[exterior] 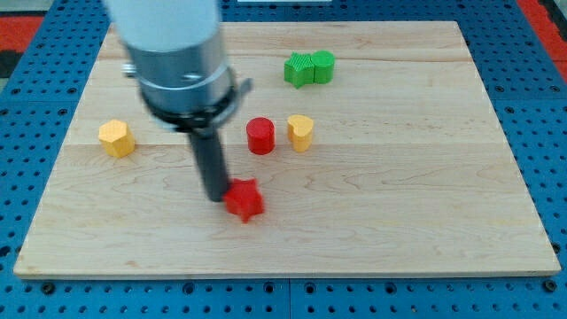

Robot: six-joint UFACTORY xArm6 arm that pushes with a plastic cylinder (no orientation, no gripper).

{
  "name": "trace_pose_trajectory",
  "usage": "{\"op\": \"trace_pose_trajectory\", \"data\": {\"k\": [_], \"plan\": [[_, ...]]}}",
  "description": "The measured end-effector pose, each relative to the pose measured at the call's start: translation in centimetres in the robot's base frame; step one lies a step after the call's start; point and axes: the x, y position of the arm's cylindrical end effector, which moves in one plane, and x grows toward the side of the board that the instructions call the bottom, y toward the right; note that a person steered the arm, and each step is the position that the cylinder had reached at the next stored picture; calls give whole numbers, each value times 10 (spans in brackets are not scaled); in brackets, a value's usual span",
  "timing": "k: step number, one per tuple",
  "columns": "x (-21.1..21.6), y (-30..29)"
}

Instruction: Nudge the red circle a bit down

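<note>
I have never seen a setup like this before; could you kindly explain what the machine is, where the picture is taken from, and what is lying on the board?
This is one camera view onto a wooden board; its mounting isn't recorded. I am a robot arm ending in a dark rod, no gripper, so nothing is held. My tip only pushes blocks. It sits against the left of the red star. Above that stand the red circle and a yellow heart-like block. A yellow block lies at the view's left; two touching green blocks lie near the top.

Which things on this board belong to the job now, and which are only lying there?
For the job:
red circle
my tip, below-left of the circle, touching the red star

Only lying there:
red star
yellow heart-like block
yellow block, shape unclear
two green blocks
</note>
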Motion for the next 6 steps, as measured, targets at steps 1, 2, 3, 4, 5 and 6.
{"op": "trace_pose_trajectory", "data": {"k": [1,2,3,4,5,6], "plan": [[7,55],[-9,33],[-15,-2],[-69,-26],[-125,-36],[-141,2]]}}
